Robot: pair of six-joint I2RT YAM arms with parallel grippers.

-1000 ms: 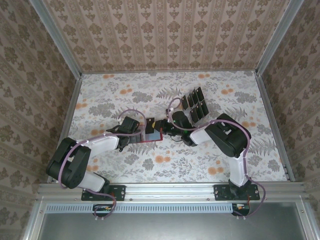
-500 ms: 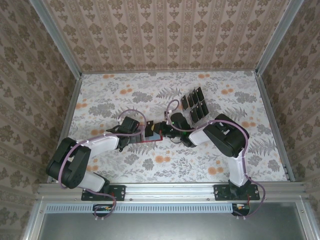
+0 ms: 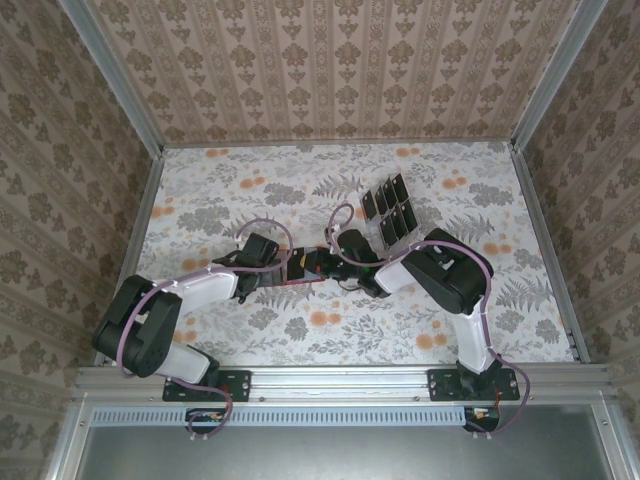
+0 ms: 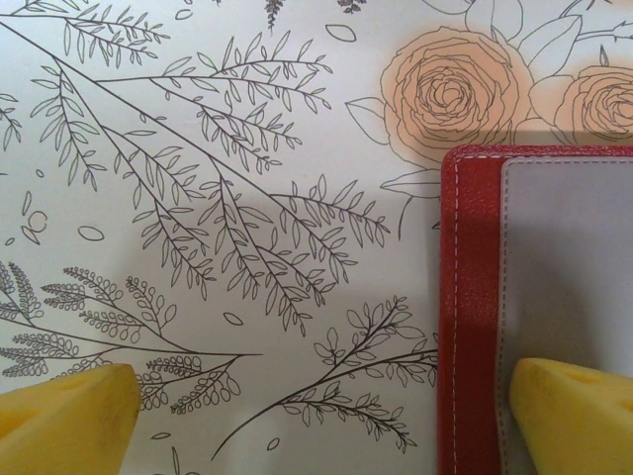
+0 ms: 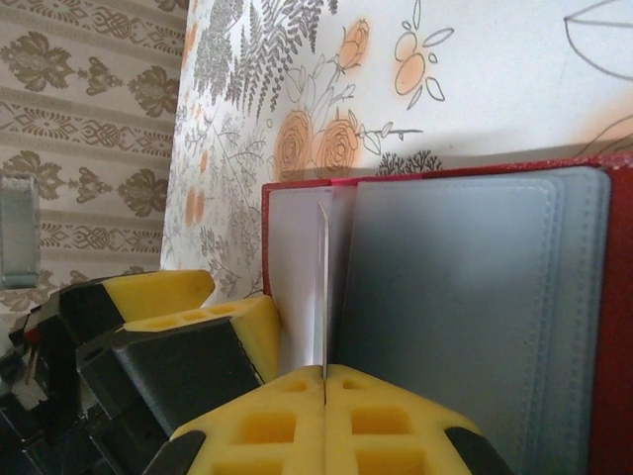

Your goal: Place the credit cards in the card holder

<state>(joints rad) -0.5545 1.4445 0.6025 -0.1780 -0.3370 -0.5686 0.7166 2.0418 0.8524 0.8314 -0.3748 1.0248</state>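
While left pincer (image 4: pixel 316 421) gapes astride card holder (image 4: pixel 470 297) edge, right pincer (image 5: pixel 324 388) pinches credit card (image 5: pixel 322 287).

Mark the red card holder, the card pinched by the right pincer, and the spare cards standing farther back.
card holder (image 5: pixel 455 297): right wrist view, on its grey inner pocket.
held card (image 5: pixel 322 287): right wrist view, on its thin edge.
spare cards (image 3: pixel 384 197): top external view, on one dark card of the far row.
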